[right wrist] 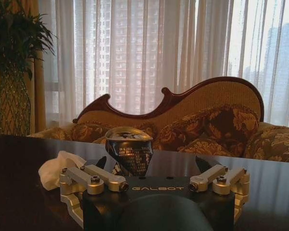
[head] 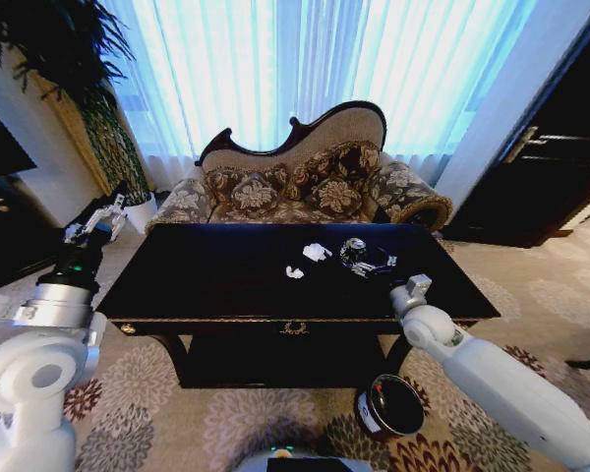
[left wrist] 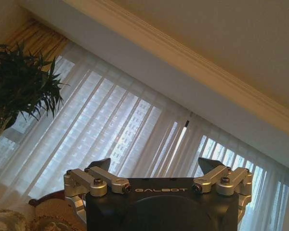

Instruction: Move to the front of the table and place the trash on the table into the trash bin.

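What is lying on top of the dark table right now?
On the long dark glossy wooden table lie two crumpled white paper wads and, a dark shiny crushed can. The lower shelf underneath is in shadow.

Left gripper raised, spread; right gripper low, forward, spread

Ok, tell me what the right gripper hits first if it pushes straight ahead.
Probably the crushed can, standing ahead between the open fingers of the right gripper on the table; the paper wad sits off to one side.
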{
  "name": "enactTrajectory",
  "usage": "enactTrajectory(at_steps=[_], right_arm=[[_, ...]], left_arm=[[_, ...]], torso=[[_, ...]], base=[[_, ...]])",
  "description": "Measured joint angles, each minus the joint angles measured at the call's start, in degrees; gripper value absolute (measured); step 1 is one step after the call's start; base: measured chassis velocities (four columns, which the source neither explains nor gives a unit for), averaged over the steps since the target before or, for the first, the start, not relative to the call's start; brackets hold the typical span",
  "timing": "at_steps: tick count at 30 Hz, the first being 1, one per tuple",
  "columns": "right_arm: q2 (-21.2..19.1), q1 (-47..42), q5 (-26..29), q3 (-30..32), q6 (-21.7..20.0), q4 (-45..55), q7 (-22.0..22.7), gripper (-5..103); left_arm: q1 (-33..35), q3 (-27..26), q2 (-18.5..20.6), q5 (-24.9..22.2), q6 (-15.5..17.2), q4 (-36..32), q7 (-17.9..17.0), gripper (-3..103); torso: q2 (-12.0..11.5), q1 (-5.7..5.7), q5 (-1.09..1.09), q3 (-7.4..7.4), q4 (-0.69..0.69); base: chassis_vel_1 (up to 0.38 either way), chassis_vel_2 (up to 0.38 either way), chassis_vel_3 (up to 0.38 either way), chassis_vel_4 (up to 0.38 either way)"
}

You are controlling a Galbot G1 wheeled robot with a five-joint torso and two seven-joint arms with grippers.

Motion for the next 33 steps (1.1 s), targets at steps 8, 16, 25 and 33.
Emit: enactTrajectory(at_steps=[8, 16, 25, 33], right_arm=[[1.07, 2.51, 0.03, -3.5, 0.62, -2.22, -0.28, 100], [1.54, 4.52, -0.08, -5.32, 1.66, -3.13, -0.89, 86], [1.12, 4.58, -0.08, -5.35, 1.77, -3.14, -1.08, 54], [0.89, 2.46, -0.44, -3.94, 1.91, -2.5, -1.81, 21]], left_arm=[[0.26, -0.28, 0.06, 0.05, -0.02, -0.11, 0.14, 100], [0.22, -0.41, 0.11, 0.05, -0.07, 0.07, 0.19, 100], [0.08, -0.3, -0.01, 0.18, -0.14, 0.25, 0.21, 100], [0.2, -0.61, 0.02, 0.19, -0.23, 0.14, 0.22, 100]], torso=[[0.0, 0.0, 0.0, 0.0, 0.0], [0.0, 0.0, 0.0, 0.0, 0.0], [0.0, 0.0, 0.0, 0.0, 0.0], [0.0, 0.0, 0.0, 0.0, 0.01]], base=[[0.0, 0.0, 0.0, 0.0], [0.0, 0.0, 0.0, 0.0], [0.0, 0.0, 0.0, 0.0], [0.0, 0.0, 0.0, 0.0]])
